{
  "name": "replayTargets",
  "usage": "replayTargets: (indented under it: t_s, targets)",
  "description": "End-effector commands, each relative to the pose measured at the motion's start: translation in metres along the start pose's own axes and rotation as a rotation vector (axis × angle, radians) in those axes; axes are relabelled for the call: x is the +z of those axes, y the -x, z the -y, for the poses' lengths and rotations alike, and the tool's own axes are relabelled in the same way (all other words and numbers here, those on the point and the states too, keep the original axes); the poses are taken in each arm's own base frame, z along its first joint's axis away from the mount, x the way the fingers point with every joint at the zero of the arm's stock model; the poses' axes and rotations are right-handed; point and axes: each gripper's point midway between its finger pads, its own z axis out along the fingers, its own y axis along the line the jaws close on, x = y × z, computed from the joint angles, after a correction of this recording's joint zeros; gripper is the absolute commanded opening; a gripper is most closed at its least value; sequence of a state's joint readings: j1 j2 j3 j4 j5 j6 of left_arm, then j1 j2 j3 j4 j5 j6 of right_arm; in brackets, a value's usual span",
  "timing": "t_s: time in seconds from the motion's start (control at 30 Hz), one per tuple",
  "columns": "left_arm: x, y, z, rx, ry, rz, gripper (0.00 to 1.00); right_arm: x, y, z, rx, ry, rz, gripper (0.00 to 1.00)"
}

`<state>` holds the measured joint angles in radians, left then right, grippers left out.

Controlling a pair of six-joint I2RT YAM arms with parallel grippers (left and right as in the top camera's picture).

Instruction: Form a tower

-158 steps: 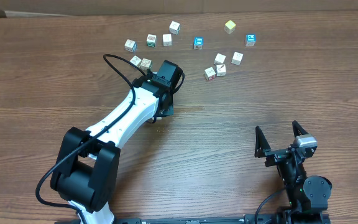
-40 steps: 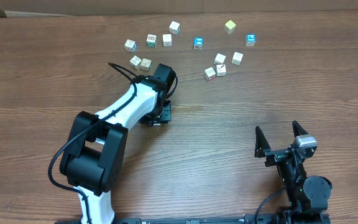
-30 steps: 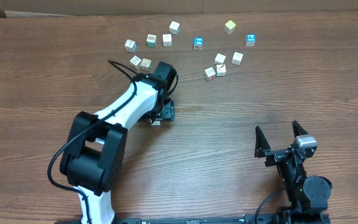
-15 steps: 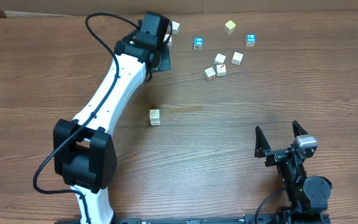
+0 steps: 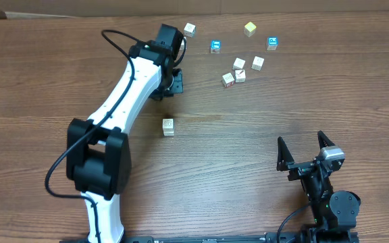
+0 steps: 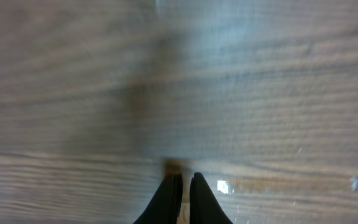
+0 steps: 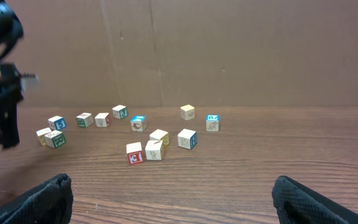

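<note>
- Wooden table (image 5: 356, 88), brown plank grain, with a cardboard wall (image 7: 241, 50) standing along its far edge.
- Left arm (image 5: 128, 84): white with black joints. It reaches from the near edge diagonally toward the far edge, left of centre.
- Tower (image 5: 168, 126): one narrow column of pale printed cubes. It stands alone near the middle of the table, a little left of centre, apart from both grippers and well apart from every loose cube (seen from straight above, so its cubes cannot be counted).
- Left gripper (image 6: 184, 180): black fingers drawn together with barely a sliver between them, over bare wood farther back than the tower. Its wrist picture is blurred, but nothing sits at the tips.
- Scattered pale cubes (image 7: 84, 119): several lie in a loose row near the far edge beside the arm (from above the arm covers them).
- Single pale cube (image 5: 190, 29): at the far edge, just right of the arm's wrist.
- Blue-faced cubes (image 5: 215, 46): two, near the far edge, right of centre.
- Yellow cube (image 5: 250, 28): at the far edge, between the two blue ones.
- Pale cluster (image 5: 239, 63): four cubes close together, nearer than the yellow cube.
- Right gripper (image 5: 301, 139): toward the near right corner, fingers spread wide, holding nothing.
</note>
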<state>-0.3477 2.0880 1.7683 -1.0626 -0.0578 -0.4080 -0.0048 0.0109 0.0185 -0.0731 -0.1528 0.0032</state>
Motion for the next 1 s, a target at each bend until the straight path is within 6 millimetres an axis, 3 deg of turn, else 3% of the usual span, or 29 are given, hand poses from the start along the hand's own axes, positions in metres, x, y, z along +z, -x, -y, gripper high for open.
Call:
replayTargets:
  t_s: [0.0,0.17,0.5,0.97]
  targets:
    - [0.017,-0.019,0.017,0.026,-0.062,-0.107,0.04,0.0,-0.003,-0.001,-0.004,0.004,0.0,1.0]
    - [0.029,-0.036,0.014,0.025,-0.046,-0.189,0.04,0.0,-0.003,-0.001,-0.004,0.004,0.0,1.0]
    - [0.027,-0.048,0.008,0.021,-0.023,-0.24,0.04,0.0,-0.003,-0.001,-0.004,0.004,0.0,1.0]
    - [0.026,-0.051,0.007,0.014,-0.017,-0.252,0.04,0.0,-0.003,-0.001,-0.004,0.004,0.0,1.0]
